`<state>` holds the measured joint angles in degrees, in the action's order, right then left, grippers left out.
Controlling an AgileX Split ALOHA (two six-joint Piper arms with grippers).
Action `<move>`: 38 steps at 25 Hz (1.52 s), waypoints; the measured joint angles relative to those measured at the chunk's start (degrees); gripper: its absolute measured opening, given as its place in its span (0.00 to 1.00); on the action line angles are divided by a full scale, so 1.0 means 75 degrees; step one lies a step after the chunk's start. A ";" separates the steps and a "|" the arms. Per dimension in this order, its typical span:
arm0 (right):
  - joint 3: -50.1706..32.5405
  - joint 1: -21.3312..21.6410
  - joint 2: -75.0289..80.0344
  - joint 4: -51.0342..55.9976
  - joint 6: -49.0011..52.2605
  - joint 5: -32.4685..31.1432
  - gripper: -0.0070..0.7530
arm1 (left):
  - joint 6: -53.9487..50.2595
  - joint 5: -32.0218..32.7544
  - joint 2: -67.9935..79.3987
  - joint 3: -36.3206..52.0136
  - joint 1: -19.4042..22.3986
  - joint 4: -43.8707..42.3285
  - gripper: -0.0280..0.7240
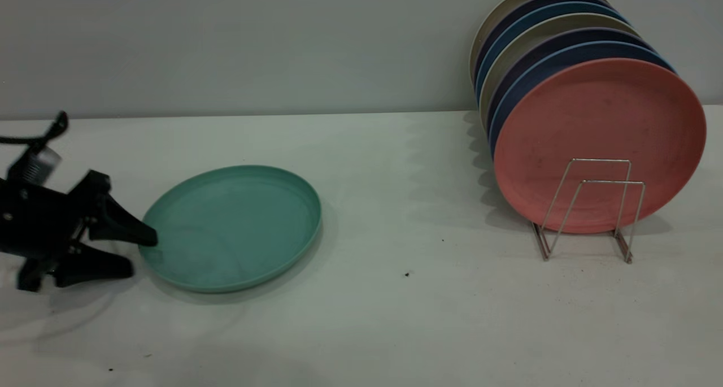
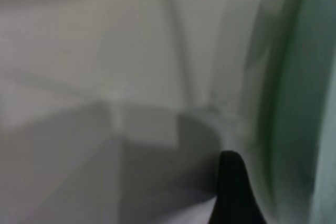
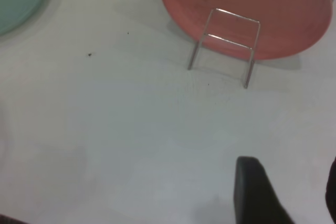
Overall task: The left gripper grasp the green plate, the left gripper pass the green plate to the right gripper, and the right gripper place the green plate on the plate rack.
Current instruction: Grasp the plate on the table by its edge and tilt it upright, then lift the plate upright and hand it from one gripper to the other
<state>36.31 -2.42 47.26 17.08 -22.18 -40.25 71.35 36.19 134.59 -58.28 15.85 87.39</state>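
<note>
The green plate (image 1: pixel 234 226) lies flat on the white table at left centre. My left gripper (image 1: pixel 144 256) is open at the plate's left edge: its upper finger reaches over the rim and its lower finger lies on the table just outside the rim. The left wrist view shows one black finger (image 2: pixel 231 192) beside the plate's rim (image 2: pixel 304 103). My right gripper (image 3: pixel 291 182) is out of the exterior view; in its wrist view it hangs open and empty above bare table, well short of the plate rack (image 3: pixel 226 40). The rack (image 1: pixel 545 247) stands at right.
A salmon-pink plate (image 1: pixel 599 127) leans upright in the rack, with several dark blue and beige plates (image 1: pixel 542 42) stacked behind it against the grey wall. Two empty wire loops stand in front of the pink plate. Small dark specks (image 1: pixel 406 274) lie on the table.
</note>
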 joint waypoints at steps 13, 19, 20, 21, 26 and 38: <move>0.0000 0.0000 0.0000 0.0232 -0.0017 0.0009 0.47 | 0.0134 0.0230 0.0380 -0.0192 -0.0101 0.0144 0.18; 0.0000 0.0000 0.0229 0.0937 -0.0314 0.0033 0.47 | 0.0305 0.0124 0.0371 -0.0217 -0.0101 0.0066 0.06; 0.0000 0.0000 0.0374 0.1116 -0.0371 0.0033 0.47 | 0.0311 0.0104 0.0344 -0.0218 -0.0101 0.0028 0.06; 0.0000 0.0000 0.0554 0.1330 -0.0449 0.0055 0.47 | 0.0311 0.0017 0.0285 -0.0218 -0.0101 0.0003 0.06; 0.0000 0.0000 0.1833 0.2870 -0.1325 0.0453 0.47 | 0.0319 -0.0589 -0.0425 -0.0218 -0.0199 -0.0086 0.06; 0.0041 0.0000 0.5226 0.8249 -0.6269 0.0727 0.47 | -0.0935 -0.0787 -0.1993 -0.0218 -0.1486 -0.1648 0.06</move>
<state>36.61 -2.42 86.46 78.95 -69.20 -34.80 64.34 30.29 119.64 -59.91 4.71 75.03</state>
